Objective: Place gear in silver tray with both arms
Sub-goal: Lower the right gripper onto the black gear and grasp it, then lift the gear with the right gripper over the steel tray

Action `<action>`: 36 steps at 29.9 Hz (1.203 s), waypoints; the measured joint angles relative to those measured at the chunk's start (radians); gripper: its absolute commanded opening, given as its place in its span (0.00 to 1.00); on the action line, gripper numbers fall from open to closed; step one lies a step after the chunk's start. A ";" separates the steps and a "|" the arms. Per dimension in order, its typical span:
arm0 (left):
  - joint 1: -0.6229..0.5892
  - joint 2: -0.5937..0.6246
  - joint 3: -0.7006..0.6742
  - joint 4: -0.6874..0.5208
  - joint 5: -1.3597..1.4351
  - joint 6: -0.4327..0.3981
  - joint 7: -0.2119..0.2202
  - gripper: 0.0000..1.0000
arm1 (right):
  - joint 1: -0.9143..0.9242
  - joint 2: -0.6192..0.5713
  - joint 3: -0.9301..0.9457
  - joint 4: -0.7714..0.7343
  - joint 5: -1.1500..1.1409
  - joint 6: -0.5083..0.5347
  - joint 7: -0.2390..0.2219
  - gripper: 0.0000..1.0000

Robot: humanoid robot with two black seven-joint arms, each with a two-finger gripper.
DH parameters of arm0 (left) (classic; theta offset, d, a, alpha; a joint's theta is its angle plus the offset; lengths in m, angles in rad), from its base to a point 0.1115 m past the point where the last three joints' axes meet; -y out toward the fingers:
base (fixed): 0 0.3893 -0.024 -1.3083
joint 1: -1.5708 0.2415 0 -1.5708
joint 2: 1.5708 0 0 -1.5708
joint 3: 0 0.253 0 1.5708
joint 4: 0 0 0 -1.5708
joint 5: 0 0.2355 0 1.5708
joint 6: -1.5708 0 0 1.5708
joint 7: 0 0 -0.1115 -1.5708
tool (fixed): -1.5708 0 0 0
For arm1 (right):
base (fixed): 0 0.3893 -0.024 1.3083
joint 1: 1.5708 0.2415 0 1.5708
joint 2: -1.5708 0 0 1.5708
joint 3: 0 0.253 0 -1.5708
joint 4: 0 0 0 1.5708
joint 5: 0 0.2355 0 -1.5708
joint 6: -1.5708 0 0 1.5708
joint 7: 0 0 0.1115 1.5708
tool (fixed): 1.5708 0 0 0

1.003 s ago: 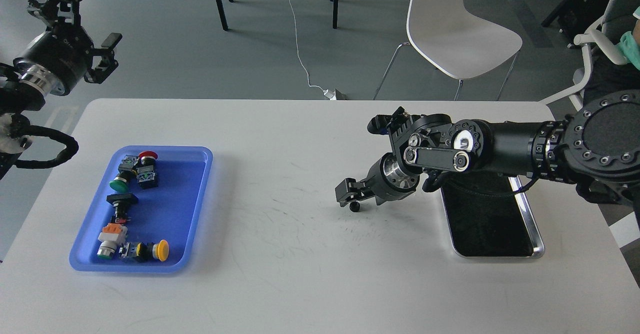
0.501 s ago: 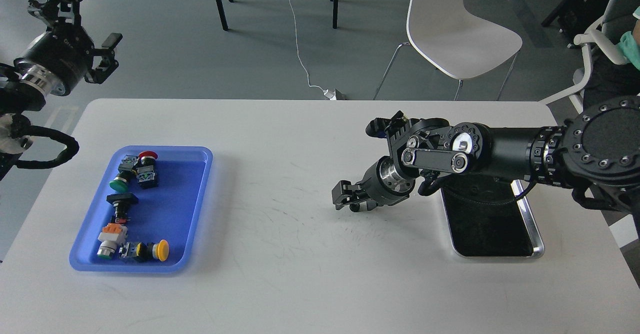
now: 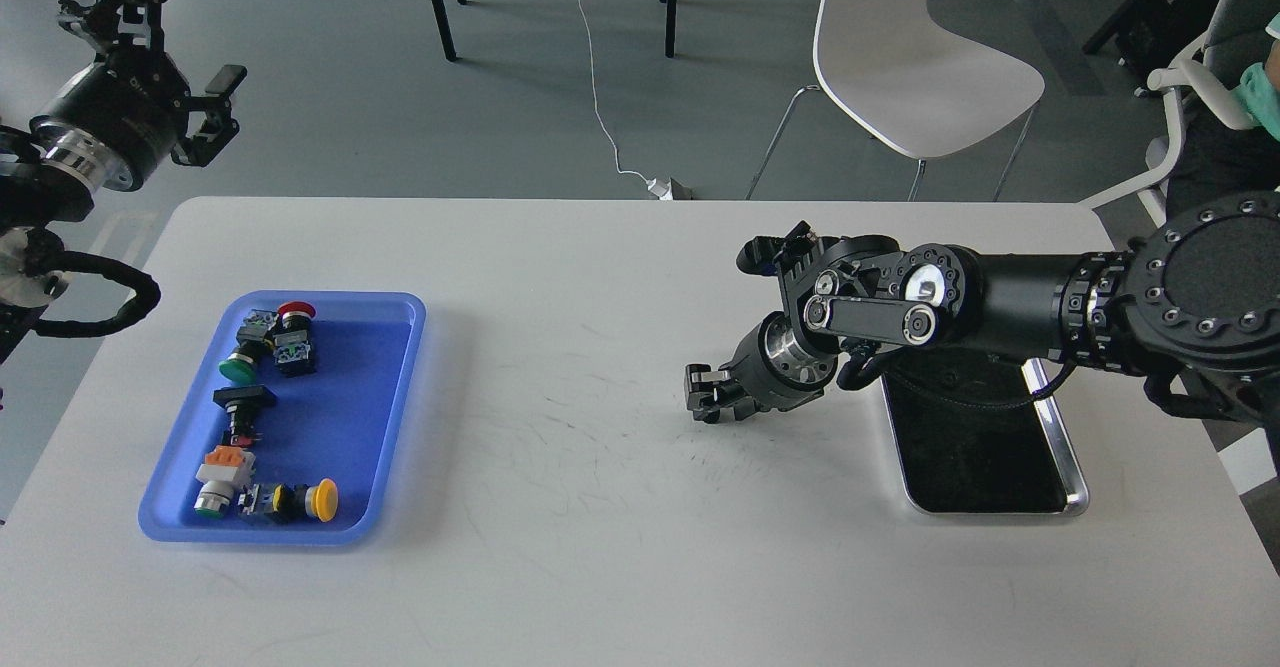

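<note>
The gear, several push-button switch parts (image 3: 262, 413) with red, green and yellow caps, lies in a blue plastic tray (image 3: 385, 417) on the left of the white table. The silver tray (image 3: 1066, 447) sits at the right with a dark floor; my right arm covers its far end. My right gripper (image 3: 706, 396) hovers low over the table's middle, left of the silver tray. Its dark fingers look drawn close and I cannot tell them apart. My left gripper (image 3: 165, 42) is raised beyond the table's far left corner, open and empty.
A white chair (image 3: 905, 57) stands behind the table on the grey floor, with table legs and a white cable (image 3: 600, 107) farther back. A seated person's edge shows at the far right (image 3: 1262, 87). A small dark part stands on the tabletop (image 3: 560, 447) between the two trays, at my right gripper's fingers.
My right gripper shifted slightly left, then back right, and its finger outline has narrowed. The left arm has barely moved. The parts and both trays have stayed put.
</note>
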 measured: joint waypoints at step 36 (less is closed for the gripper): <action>-0.001 -0.004 0.000 0.002 0.001 0.009 -0.004 0.96 | 0.220 -0.069 0.039 0.237 0.040 0.000 0.009 0.02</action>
